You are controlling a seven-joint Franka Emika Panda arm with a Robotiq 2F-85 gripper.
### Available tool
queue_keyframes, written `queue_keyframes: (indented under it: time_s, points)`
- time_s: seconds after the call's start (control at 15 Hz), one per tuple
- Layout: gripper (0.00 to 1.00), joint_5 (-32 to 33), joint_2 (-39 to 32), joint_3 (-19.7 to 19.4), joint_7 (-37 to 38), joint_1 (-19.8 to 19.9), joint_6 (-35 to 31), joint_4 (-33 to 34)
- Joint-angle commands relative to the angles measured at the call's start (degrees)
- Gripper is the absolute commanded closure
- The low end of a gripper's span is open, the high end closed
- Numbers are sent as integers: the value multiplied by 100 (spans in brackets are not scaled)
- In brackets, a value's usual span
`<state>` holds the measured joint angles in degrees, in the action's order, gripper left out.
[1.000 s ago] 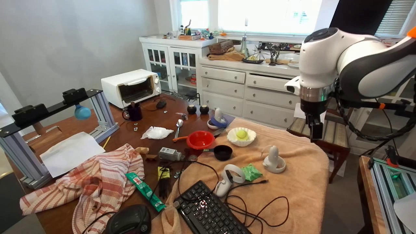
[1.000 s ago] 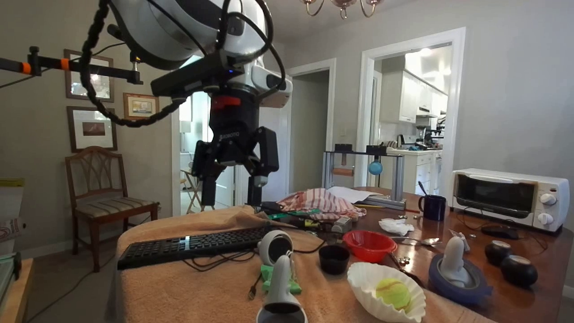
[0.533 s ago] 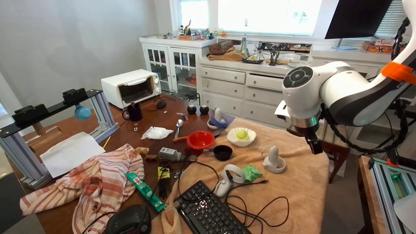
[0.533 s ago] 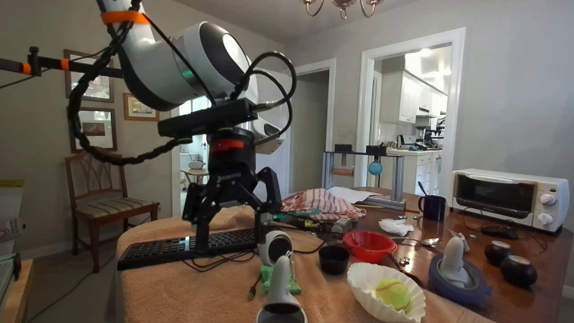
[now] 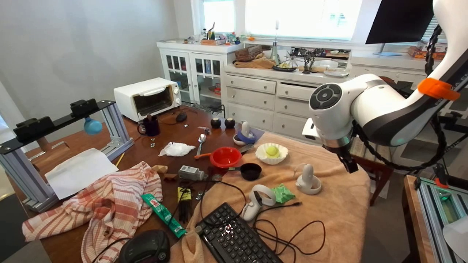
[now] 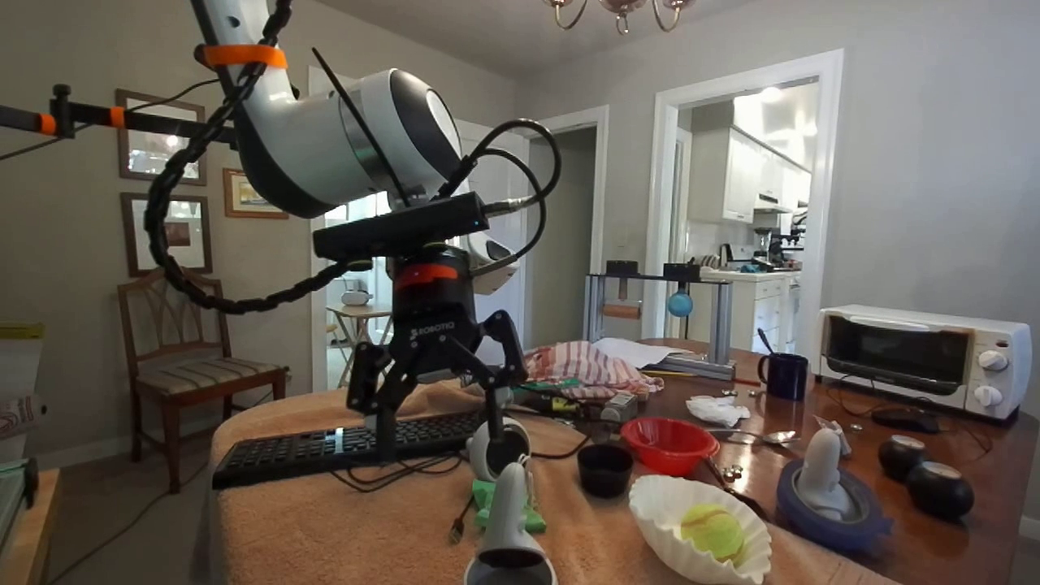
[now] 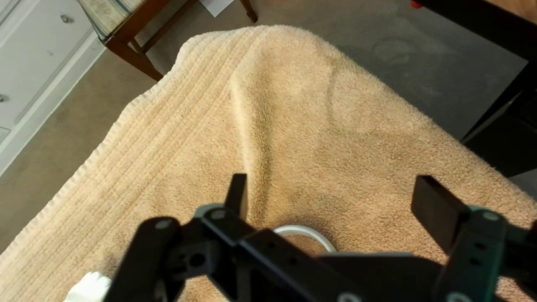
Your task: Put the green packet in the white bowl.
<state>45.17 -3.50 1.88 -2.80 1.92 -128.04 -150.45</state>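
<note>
- Green packet (image 5: pixel 282 193): in an exterior view, on the towel (image 5: pixel 336 204) covering part of the counter (image 5: pixel 173 135), between 5 and 6 o'clock from the white bowl (image 5: pixel 271 160).
- That bowl holds a yellow-green ball (image 5: pixel 272 151).
- Gripper (image 5: pixel 351 170): in an exterior view, at the packet's 2 o'clock; fingers spread apart above the towel.

In an exterior view you see the white bowl (image 6: pixel 662 513) holding a tennis ball (image 6: pixel 712 530) | your gripper (image 6: pixel 441 436): left of the white bowl, well apart, jaws spread and pointing down | green packet (image 6: pixel 534 520): left of the white bowl, partly hidden behind a white controller (image 6: pixel 507 516) | red bowl (image 6: pixel 668 444): just beyond the white bowl
</note>
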Motion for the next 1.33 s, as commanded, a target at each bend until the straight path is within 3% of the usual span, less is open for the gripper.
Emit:
queue_keyframes:
  time_s: [0.0, 0.4, 0.6, 0.8, 1.13, 1.27]
  points:
    - [0, -14, 2, -73, -10, -78, 8, 6]
    - [0, -12, 1, -73, -10, -79, 11, 7]
    - [0, 303, -185, -62, 71, -109, -290, 246]
    - [0, 559, -561, -40, 98, -162, -712, 637]
    - [0, 136, -1371, -2, -284, -167, -1513, 1041]
    - [0, 244, -1708, -1, -496, -165, -1918, 1147]
